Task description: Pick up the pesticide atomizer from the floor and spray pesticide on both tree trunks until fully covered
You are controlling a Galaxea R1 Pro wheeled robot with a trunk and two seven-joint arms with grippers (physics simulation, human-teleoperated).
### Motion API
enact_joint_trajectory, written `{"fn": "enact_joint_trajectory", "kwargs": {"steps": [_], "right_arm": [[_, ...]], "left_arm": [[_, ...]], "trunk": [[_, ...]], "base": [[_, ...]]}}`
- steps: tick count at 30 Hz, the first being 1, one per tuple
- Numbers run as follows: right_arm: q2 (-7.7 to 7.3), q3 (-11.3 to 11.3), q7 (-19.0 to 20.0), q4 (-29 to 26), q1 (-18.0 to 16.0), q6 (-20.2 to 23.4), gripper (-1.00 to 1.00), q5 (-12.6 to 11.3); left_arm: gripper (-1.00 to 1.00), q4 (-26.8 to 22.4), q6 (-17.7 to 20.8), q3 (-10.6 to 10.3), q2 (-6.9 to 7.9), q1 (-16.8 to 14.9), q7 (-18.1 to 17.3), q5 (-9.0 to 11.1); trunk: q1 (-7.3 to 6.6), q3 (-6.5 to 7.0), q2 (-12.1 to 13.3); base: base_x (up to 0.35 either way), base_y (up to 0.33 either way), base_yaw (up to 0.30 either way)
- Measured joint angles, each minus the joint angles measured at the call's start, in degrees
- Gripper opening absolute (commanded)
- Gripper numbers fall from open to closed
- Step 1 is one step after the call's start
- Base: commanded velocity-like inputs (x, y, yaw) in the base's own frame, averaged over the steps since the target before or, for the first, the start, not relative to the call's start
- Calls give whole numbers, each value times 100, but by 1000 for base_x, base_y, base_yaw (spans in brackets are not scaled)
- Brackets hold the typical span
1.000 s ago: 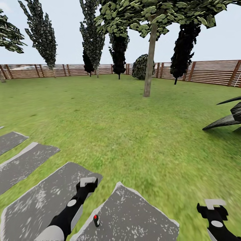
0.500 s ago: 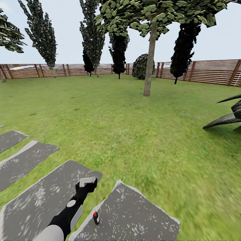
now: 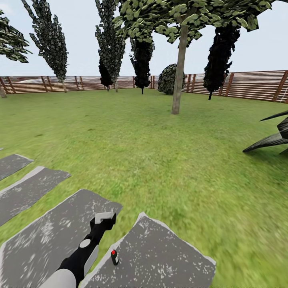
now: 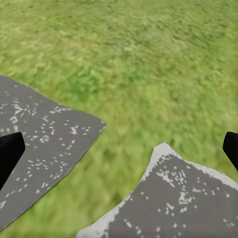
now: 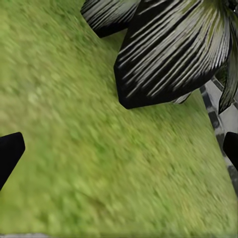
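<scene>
The pesticide atomizer point(image 3: 114, 257), a small black bottle with a red top, stands upright at the left edge of a grey paving slab point(image 3: 160, 256), close in front of me. My left gripper point(image 3: 105, 218) hovers a little beyond it and to its left, over the grass gap between slabs. In the left wrist view the left gripper point(image 4: 119, 148) is open, with nothing between its dark fingertips point(image 4: 10, 151). The right gripper point(image 5: 119, 151) is open too, over grass. One tree trunk point(image 3: 179, 70) rises far ahead on the lawn under a light-green canopy point(image 3: 188, 16).
Several grey paving slabs point(image 3: 44, 236) lie across the grass floor point(image 3: 160, 160) at the lower left. A dark palm-like plant point(image 3: 272, 138) spreads at the right, its striped leaves point(image 5: 173, 49) close to the right gripper. A brown slat fence point(image 3: 248, 86) and dark cone-shaped trees point(image 3: 52, 40) line the back.
The right arm has dropped out of the head view's lower right corner. The whole view has sunk slightly. The left arm and the atomizer hold their places.
</scene>
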Motion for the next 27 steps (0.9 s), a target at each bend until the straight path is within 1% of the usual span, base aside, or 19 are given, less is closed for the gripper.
{"fn": "enact_joint_trajectory", "kwargs": {"steps": [15, 18, 19, 20, 21, 27], "right_arm": [[-32, 0, -9, 16, 0, 10, 100, 14], [-34, 0, -6, 20, 0, 11, 100, 11], [-34, -1, -7, 46, 0, 10, 100, 9], [-35, 1, -4, 119, 1, 5, 100, 8], [-35, 4, -5, 153, 0, 1, 100, 8], [-35, 8, -4, 208, 0, -4, 100, 9]], "left_arm": [[100, -6, -13, -21, -9, -3, 0, 7], [100, -41, -169, -47, -14, -3, 0, 13], [100, -89, -308, -56, -19, -4, 0, 16], [100, -246, -463, -64, -44, -4, 0, 19], [100, -387, -526, -67, -73, -4, 0, 20], [100, -859, -606, -70, -170, -4, 0, 13]], "trunk": [[329, -269, -602], [395, -323, -722], [417, -341, -762], [439, -359, -802], [461, -377, -842], [593, -485, -1083]], "base": [[0, 0, 0], [0, 0, 0], [0, 0, 0], [0, 0, 0], [0, 0, 0], [0, 0, 0]]}}
